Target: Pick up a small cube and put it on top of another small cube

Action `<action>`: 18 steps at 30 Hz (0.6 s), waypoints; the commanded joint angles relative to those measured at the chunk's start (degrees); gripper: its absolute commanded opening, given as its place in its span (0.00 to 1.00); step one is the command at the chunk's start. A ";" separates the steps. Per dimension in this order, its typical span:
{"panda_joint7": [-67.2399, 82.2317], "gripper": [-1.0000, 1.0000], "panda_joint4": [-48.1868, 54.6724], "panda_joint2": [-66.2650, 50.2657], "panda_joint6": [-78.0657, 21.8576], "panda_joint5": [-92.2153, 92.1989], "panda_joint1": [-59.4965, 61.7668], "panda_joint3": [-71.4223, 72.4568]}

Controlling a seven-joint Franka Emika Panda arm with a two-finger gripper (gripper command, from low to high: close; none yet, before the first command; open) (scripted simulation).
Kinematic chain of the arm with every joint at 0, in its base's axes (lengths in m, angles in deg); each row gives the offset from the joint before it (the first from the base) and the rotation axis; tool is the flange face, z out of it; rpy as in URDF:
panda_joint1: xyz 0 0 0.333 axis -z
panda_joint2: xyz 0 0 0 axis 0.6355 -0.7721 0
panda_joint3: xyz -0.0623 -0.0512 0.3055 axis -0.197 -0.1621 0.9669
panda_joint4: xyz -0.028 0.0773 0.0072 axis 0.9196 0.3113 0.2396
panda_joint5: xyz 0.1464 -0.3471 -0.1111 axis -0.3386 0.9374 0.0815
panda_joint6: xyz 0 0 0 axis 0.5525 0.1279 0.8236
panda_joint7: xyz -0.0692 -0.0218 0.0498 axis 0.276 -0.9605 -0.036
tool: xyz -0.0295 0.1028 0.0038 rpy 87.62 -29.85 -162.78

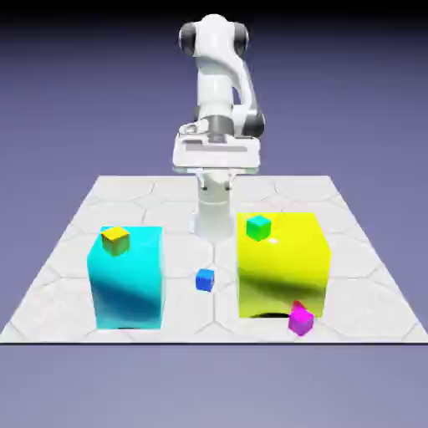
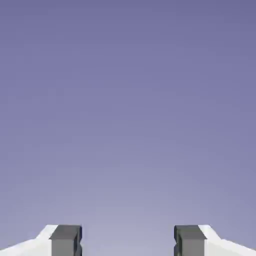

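Hovering high over the far part of the tabletop [image 1: 214, 314], the gripper [image 1: 216, 182] has its two fingers spread wide, with only bare space between them. The hand view shows the same thing: a grey fingertip [image 2: 66, 241] at the bottom on each side, a broad gap between them, and the plain blue-violet backdrop [image 2: 128, 120] filling the rest.

The blue cube [image 1: 205, 280] lies on the tabletop, between the two big blocks and apart from both, nearer to the yellow block than to the cyan one. It sits closer to the near edge than to the far edge, roughly midway between the side edges.

The yellow-orange cube [image 1: 115, 241] is up on the big cyan block [image 1: 127, 280], toward the exterior view's left side of its top. That block stands in the part of the tabletop toward the near left corner.

On the exterior view's right stands the big yellow block [image 1: 282, 267], with the green cube [image 1: 258, 227] on its top, toward the left side. The magenta cube [image 1: 301, 321] is down by the front of this block, close to the near edge of the tabletop; whether it touches the block I cannot tell.
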 commanded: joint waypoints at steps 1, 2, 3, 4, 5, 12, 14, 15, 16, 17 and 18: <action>2.26 0.50 1.44 -2.08 -0.55 2.28 1.64 1.54; 4.61 0.50 2.73 -4.16 -1.13 4.53 3.30 3.09; 6.96 0.50 4.02 -6.23 -1.71 6.78 4.96 4.65; 9.41 0.50 4.65 -8.09 -2.32 8.68 6.53 6.07; 11.90 0.50 4.99 -9.85 -2.94 10.43 8.06 7.43; 29.35 0.50 7.33 -22.20 -7.28 22.65 18.79 16.99; 34.33 0.50 7.99 -25.72 -8.52 26.13 21.86 19.71; 36.39 0.50 6.12 -26.25 -9.08 26.22 22.59 20.18; 38.41 0.50 4.04 -26.66 -9.64 26.14 23.25 20.56; 40.43 0.50 1.96 -27.07 -10.20 26.07 23.92 20.94; 42.45 0.50 -0.11 -27.48 -10.75 26.00 24.58 21.32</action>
